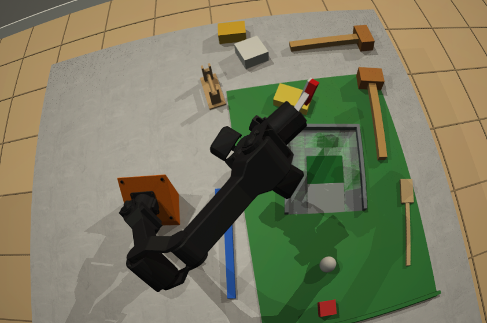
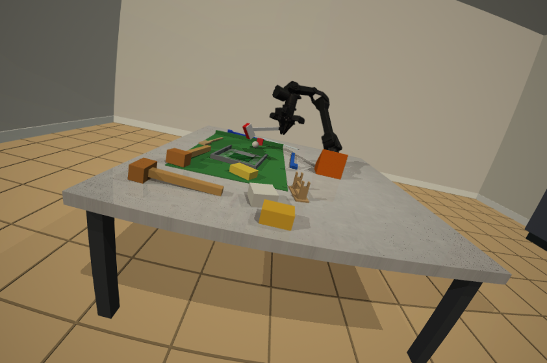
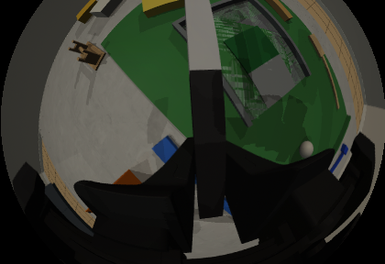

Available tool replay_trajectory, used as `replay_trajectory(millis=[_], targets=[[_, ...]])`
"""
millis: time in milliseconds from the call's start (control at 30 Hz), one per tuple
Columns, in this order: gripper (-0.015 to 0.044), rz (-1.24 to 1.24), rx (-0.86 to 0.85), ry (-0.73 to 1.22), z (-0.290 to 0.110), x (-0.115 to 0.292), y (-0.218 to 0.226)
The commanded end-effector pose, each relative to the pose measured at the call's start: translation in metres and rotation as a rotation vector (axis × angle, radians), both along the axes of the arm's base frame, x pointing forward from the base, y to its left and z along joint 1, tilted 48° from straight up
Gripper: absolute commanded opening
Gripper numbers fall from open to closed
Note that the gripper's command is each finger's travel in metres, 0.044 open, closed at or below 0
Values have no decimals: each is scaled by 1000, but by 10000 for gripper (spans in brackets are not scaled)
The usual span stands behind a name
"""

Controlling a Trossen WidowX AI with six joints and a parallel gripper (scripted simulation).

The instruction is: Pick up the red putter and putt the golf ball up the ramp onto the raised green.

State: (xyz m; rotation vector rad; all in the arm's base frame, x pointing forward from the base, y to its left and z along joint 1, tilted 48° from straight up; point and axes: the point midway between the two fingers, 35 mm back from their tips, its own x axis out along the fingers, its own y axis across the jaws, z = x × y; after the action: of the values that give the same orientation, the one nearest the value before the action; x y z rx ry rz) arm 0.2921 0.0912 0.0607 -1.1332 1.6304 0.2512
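Observation:
My gripper (image 1: 295,110) (image 2: 282,129) (image 3: 201,141) is shut on the black grip of the red putter (image 1: 312,88) (image 2: 248,130) (image 3: 197,18). It holds the putter in the air, nearly level, above the far end of the green mat (image 1: 354,240) (image 2: 269,171) (image 3: 152,60). The red head points away from the arm, over a yellow block (image 1: 286,94) (image 2: 243,171) (image 3: 163,0). The white golf ball (image 1: 327,263) (image 2: 255,143) (image 3: 306,148) lies on the mat at the near end, before the grey ramp (image 1: 325,197). The raised green (image 1: 324,167) (image 2: 238,156) (image 3: 250,45) sits inside a grey frame (image 1: 360,162).
Two wooden mallets (image 1: 330,41) (image 1: 376,115) and a thin wooden paddle (image 1: 407,213) lie at the right. A blue putter (image 1: 230,264), a small red block (image 1: 327,307), a wooden stand (image 1: 212,87), a white block (image 1: 251,51) and an orange-yellow block (image 1: 231,31) lie around the mat.

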Motion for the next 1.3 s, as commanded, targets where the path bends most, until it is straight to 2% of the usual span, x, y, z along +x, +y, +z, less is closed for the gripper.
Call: replay_trajectory(millis=[0,500,1000,1267], targets=[[0,-67,3,-48,15,-3,-13],[0,-365,-66,-288,89,-18,-88],[0,-671,-192,-565,163,-69,-166],[0,-712,-208,-597,167,-76,-175]])
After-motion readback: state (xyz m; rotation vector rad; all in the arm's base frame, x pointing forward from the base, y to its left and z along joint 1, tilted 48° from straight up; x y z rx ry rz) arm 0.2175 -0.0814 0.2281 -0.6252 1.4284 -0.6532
